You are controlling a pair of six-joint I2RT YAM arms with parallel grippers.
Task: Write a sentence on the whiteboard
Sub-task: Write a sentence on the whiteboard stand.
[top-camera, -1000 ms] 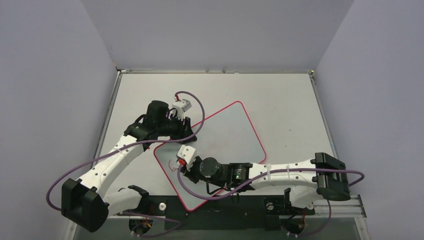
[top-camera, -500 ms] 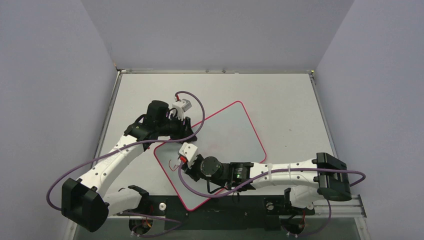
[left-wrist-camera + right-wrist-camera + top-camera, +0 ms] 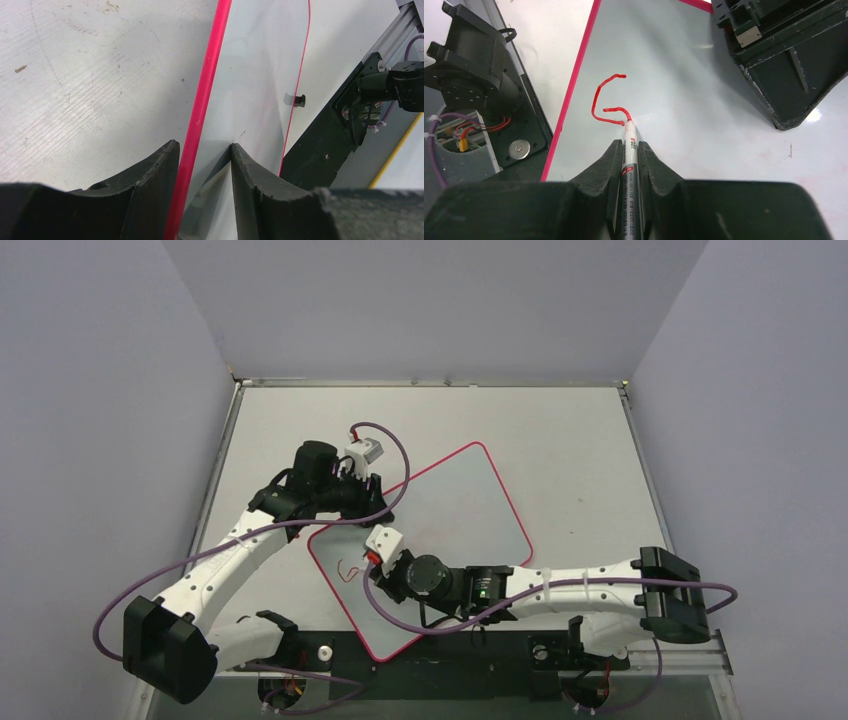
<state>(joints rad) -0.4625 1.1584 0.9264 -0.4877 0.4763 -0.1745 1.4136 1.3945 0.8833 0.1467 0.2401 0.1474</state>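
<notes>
Whiteboard [image 3: 450,505] lies angled on the desk [image 3: 560,440].

Left wrist: left end effector [image 3: 200,155] pinches its pink frame; slippage would shift the board.

Right wrist: right end effector [image 3: 628,150] clamps the marker [image 3: 629,145], tip on 1 red stroke [image 3: 606,107]; excess pressure risks smearing.

The table [image 3: 560,440], a pale grey rectangular surface with scuff marks and a metal-trimmed rim, is enclosed on its far, left and right sides by plain lavender-grey walls [image 3: 430,300], with a black mounting rail [image 3: 450,655] along its near edge under even, diffuse lighting.
</notes>
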